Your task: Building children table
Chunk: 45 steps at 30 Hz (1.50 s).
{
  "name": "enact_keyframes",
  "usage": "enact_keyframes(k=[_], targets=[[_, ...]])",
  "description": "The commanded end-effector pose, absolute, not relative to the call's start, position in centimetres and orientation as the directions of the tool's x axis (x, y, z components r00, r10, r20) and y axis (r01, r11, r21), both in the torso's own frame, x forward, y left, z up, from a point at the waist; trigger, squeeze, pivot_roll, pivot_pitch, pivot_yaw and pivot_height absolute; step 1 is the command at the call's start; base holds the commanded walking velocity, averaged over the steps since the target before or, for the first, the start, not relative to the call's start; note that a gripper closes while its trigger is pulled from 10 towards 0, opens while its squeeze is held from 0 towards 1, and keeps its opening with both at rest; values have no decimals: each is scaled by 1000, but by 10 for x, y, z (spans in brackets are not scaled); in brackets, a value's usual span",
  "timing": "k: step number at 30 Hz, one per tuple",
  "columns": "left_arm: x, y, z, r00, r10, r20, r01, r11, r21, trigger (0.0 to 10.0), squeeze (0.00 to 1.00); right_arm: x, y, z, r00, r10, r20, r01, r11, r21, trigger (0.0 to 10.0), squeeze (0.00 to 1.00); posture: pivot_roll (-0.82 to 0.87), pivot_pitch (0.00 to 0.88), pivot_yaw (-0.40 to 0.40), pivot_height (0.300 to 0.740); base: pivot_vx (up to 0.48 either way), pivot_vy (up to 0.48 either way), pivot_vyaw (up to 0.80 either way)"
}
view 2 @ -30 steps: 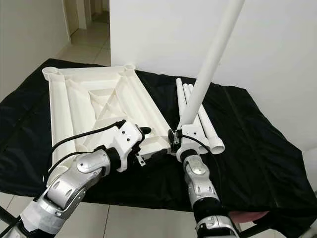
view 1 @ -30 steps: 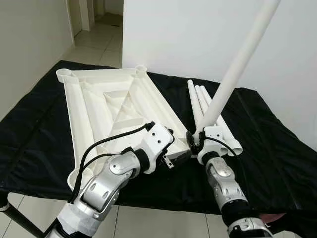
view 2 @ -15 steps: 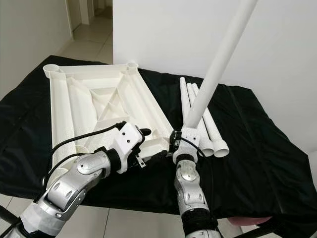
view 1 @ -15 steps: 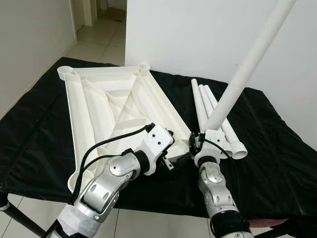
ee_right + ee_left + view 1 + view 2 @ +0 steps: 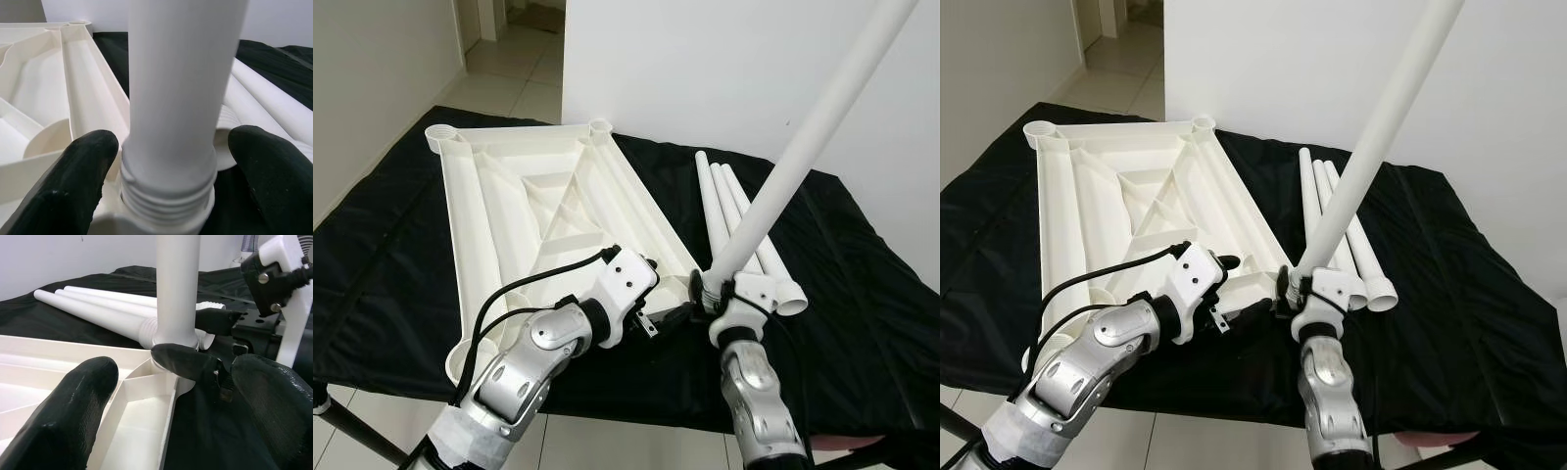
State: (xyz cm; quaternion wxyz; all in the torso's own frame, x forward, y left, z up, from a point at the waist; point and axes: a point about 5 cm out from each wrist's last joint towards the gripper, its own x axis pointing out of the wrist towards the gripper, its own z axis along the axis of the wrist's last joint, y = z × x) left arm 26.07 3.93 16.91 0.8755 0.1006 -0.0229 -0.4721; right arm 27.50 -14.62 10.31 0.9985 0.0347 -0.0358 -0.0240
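The upturned tabletop [image 5: 538,225], stiff hollow plastic and probably light, lies on the left half of the worktop [image 5: 862,294]. The left tool [image 5: 671,315] rests released by its near corner socket. The right tool [image 5: 713,291] stands open around the leg [image 5: 803,157] low by its threads, best for screwing in. Three spare legs [image 5: 734,211] lie beside it.
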Motion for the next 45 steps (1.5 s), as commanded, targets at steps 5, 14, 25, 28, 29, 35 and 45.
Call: enact_keyframes(k=[5,14,25,28,29,35,45], targets=[[257,36,170,517,-854,-64,844,496,202,10000,0,265,-151,106,997,-22,80,18,999,51,10000,0,26,0,-141,740,0,0,0],[263,38,173,523,-850,-58,838,501,217,10000,0,249,-146,110,991,95,95,-98,995,25,4078,0,15,0,-136,740,0,0,0],[278,49,181,569,-821,-44,801,542,253,10000,0,251,-142,113,976,201,88,-205,978,40,10000,0,14,0,-138,740,0,0,0],[278,49,181,570,-820,-43,800,543,253,10000,0,252,-141,115,971,222,92,-226,973,46,10000,0,14,0,-138,740,0,0,0],[278,49,181,570,-820,-43,800,543,253,10000,0,252,-141,115,971,222,92,-226,973,46,10000,0,14,0,-138,740,0,0,0],[281,49,182,572,-820,-39,798,545,258,10000,0,260,-144,116,959,271,83,-275,960,45,10000,0,18,0,-138,740,0,0,0],[282,50,183,577,-816,-36,794,550,260,10000,0,272,-178,116,996,42,75,-46,998,42,10000,0,18,0,-133,740,0,0,0]])
